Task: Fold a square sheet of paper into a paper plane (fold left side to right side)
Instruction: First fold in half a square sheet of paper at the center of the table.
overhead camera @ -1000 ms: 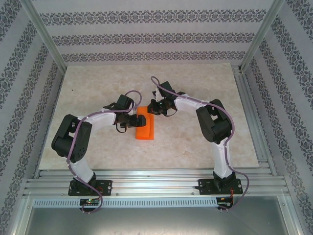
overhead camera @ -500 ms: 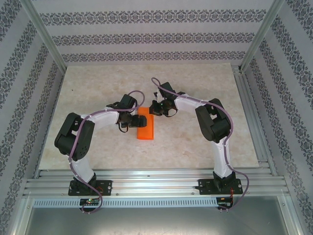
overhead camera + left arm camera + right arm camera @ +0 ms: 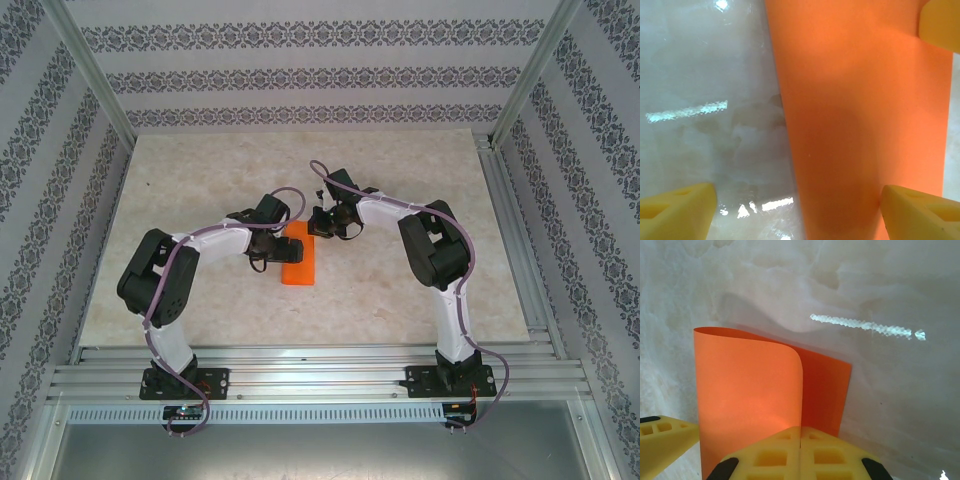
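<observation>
The folded square sheet of paper point(image 3: 298, 262) lay mid-way across the table point(image 3: 400, 300), its long axis running near to far. The left gripper point(image 3: 797, 212) stood apart astride its edge; the right gripper point(image 3: 800, 445) was clamped on its far end.

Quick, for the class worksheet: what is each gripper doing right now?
Left gripper: open above the square sheet of paper, gripping nothing.
Right gripper: shut, apparently pinching the paper's edge.

Left gripper point(image 3: 272, 243) stayed open over square sheet of paper point(image 3: 300, 266).
</observation>
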{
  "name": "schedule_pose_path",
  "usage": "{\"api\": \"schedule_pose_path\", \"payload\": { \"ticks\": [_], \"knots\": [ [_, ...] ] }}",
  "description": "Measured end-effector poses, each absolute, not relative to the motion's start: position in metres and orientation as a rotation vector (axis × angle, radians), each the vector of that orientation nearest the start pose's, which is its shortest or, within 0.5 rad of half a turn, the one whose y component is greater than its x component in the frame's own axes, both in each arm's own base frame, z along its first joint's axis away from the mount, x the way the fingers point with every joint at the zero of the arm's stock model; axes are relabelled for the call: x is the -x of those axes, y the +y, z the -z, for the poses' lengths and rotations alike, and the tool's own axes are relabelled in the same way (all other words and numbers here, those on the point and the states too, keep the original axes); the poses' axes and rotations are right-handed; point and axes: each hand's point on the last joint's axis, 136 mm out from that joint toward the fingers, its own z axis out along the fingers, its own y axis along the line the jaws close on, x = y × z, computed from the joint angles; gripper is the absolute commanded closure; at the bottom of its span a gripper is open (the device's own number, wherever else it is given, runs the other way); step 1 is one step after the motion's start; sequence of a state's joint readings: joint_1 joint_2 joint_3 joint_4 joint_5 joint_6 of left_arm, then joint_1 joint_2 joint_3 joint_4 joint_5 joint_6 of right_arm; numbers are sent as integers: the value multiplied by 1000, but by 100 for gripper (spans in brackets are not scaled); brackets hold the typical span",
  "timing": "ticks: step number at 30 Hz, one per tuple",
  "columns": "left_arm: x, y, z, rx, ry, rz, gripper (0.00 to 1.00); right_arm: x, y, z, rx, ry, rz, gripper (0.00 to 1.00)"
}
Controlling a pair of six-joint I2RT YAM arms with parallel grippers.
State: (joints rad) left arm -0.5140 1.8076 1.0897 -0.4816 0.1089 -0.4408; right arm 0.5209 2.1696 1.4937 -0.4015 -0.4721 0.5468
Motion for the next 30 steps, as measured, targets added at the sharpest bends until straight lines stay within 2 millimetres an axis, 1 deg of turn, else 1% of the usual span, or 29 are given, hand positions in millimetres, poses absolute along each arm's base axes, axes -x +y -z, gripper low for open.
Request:
{"api": "schedule_pose_path", "payload": {
  "ticks": [22, 30],
  "knots": [
    [-334, -210, -22, -177, 2846, 291, 15, -398, 319, -24, 132, 2813, -937, 100],
    [-333, -209, -19, -198, 2839, 237, 15, -393, 316, -17, 125, 2829, -928, 100]
  ]
}}
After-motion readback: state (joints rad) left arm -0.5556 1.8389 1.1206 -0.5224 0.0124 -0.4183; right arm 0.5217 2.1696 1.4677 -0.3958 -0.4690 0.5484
